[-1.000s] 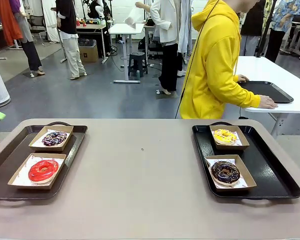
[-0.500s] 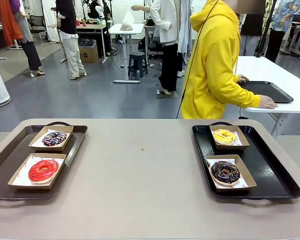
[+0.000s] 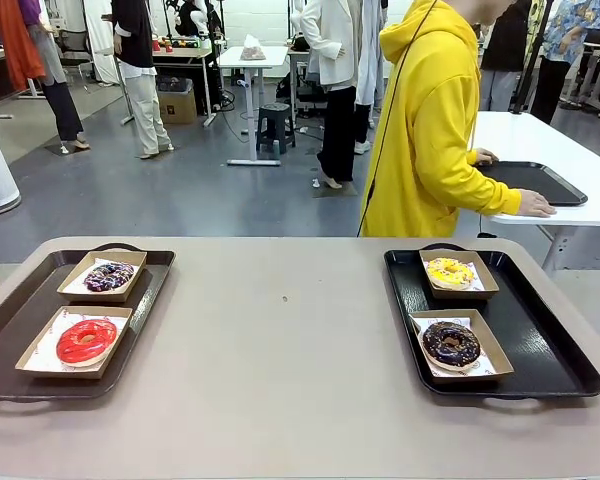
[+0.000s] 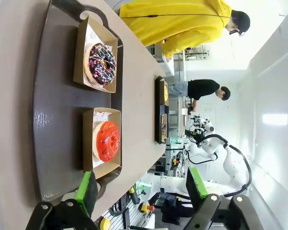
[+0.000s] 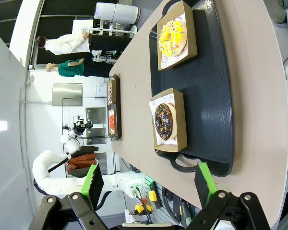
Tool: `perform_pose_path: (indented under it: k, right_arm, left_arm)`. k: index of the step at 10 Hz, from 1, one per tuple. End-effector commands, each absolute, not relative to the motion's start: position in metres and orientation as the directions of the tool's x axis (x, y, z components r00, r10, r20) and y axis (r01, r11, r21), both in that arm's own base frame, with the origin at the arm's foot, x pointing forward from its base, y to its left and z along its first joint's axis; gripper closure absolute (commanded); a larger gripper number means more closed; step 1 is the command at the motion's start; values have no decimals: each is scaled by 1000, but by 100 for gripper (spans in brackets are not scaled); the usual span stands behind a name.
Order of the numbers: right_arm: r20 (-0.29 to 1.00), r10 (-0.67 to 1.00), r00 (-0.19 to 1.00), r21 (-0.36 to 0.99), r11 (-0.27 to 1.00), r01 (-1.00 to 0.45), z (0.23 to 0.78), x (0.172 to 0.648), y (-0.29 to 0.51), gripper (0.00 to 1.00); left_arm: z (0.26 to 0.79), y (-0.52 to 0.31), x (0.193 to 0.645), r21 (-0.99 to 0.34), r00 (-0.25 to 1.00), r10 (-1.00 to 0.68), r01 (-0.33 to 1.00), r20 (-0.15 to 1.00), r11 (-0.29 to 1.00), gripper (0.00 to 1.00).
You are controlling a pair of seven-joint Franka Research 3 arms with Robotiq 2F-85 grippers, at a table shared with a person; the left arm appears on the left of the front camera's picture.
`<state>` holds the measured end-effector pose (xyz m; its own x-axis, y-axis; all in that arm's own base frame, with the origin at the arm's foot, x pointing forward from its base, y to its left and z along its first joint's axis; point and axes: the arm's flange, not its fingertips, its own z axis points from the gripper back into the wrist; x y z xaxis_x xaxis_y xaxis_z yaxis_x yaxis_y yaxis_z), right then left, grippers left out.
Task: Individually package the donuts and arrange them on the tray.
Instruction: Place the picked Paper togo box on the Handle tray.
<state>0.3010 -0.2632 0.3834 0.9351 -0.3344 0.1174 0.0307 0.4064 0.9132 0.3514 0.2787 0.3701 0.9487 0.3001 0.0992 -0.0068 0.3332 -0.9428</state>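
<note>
Each of the four donuts lies in its own paper-lined cardboard box. On the brown tray [image 3: 10, 330] at the left are the sprinkled donut [image 3: 109, 276] and the red donut [image 3: 86, 341]. The black tray [image 3: 540, 340] at the right carries the yellow donut [image 3: 449, 272] and the chocolate donut [image 3: 451, 343]. My left gripper [image 4: 140, 189] hangs open, well back from the red donut [image 4: 107, 141] and sprinkled donut [image 4: 102, 63]. My right gripper [image 5: 148, 184] is open too, off the black tray's [image 5: 216, 96] near end, with the chocolate donut [image 5: 163, 120] and yellow donut [image 5: 173, 37] beyond.
A person in a yellow hoodie [image 3: 430, 130] stands at the far side, turned away, both hands on another black tray [image 3: 535, 180] on a white table. The tabletop [image 3: 280, 340] between the two trays is bare. Other people move in the background.
A green fingertip at the left edge of the front view has drawn out of the picture. The donuts and trays have not moved.
</note>
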Motion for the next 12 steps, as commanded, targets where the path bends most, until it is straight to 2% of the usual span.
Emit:
perform_pose_path:
  k: [1,12]
  right_arm:
    - [109,-342,933,919,393,36,385,301,-263,0]
    - [109,-342,933,919,393,36,385,301,-263,0]
  left_arm:
    - [375,276,350,-940,945,306,3,114,342,3]
    - [375,276,350,-940,945,306,3,114,342,3]
